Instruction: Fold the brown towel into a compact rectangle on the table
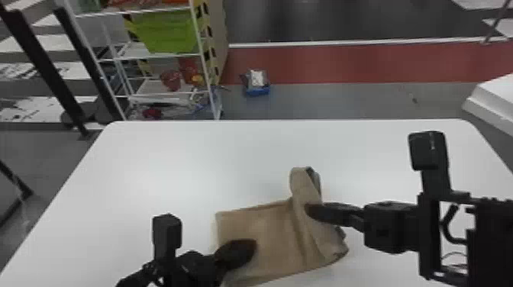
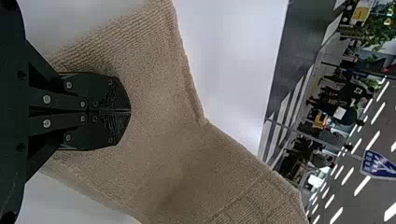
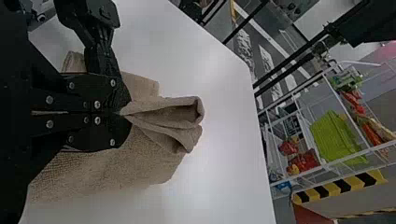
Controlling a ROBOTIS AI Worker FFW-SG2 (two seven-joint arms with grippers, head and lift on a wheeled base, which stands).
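A brown towel (image 1: pixel 267 232) lies partly folded on a white counter (image 1: pixel 183 152), between 5 and 6 o'clock in the head view, as 2 black arms work its ends. The right pincer (image 1: pixel 310 210), between 1 and 2 o'clock from the towel's middle, is closed on a pinch of cloth, with a raised fold (image 1: pixel 303 187) bunched beyond it toward 12. The left pincer (image 1: pixel 246 244), at 8 o'clock from that middle, has its tips together over the flat panel (image 1: pixel 263 225), with no cloth seen between them; whether it presses down cannot be told.

The step in hand appears to be turning over the end on the 3 o'clock side, with the compact rectangle unfinished. The next move likely calls for the right pincer to bring that end toward 9 o'clock, lay it square on the panel and let go, while the left pincer steadies the cloth, then clears out toward 8. The loose bunch near 1 o'clock could crease or drag the panel askew, and would need flattening before another fold.
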